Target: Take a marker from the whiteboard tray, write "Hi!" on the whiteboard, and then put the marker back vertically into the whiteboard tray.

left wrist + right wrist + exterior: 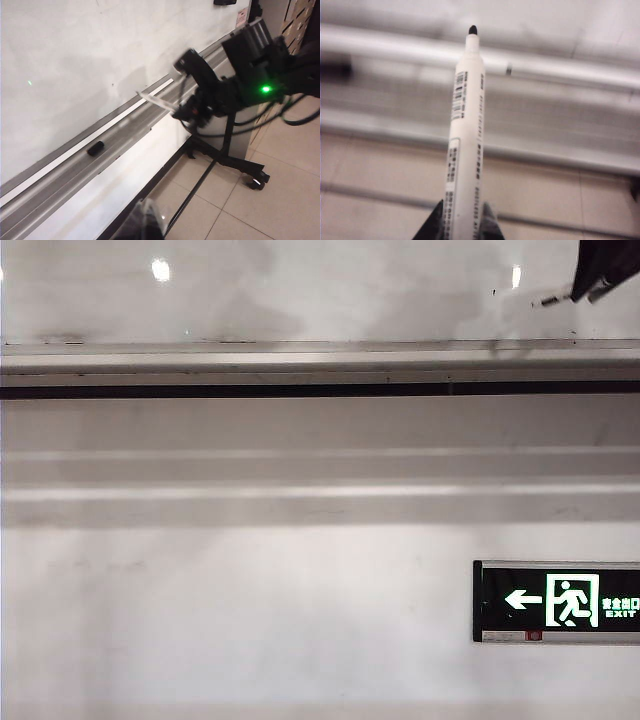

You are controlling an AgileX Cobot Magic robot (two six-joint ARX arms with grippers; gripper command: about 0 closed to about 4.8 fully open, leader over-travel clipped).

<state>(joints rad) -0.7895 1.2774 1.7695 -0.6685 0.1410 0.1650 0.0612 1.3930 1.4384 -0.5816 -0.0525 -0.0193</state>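
Observation:
The whiteboard [300, 290] fills the top of the exterior view, and the long grey whiteboard tray [300, 360] runs along under it. My right gripper [603, 275] is at the top right, shut on the marker [552, 301], whose tip points left close to the board. The right wrist view shows the white marker [465, 135] clamped between both fingers of the right gripper [462, 212], its black tip uncapped. In the left wrist view the marker [156, 100] hangs above the tray [115, 135]. My left gripper [145, 222] is a dark blur at the bottom of that view, well away from the tray.
A small black cap-like piece [95, 148] lies on the tray. Below the tray are white wall mouldings [300, 490] and a green exit sign [556, 602]. The whiteboard's wheeled stand [250, 176] rests on the tiled floor.

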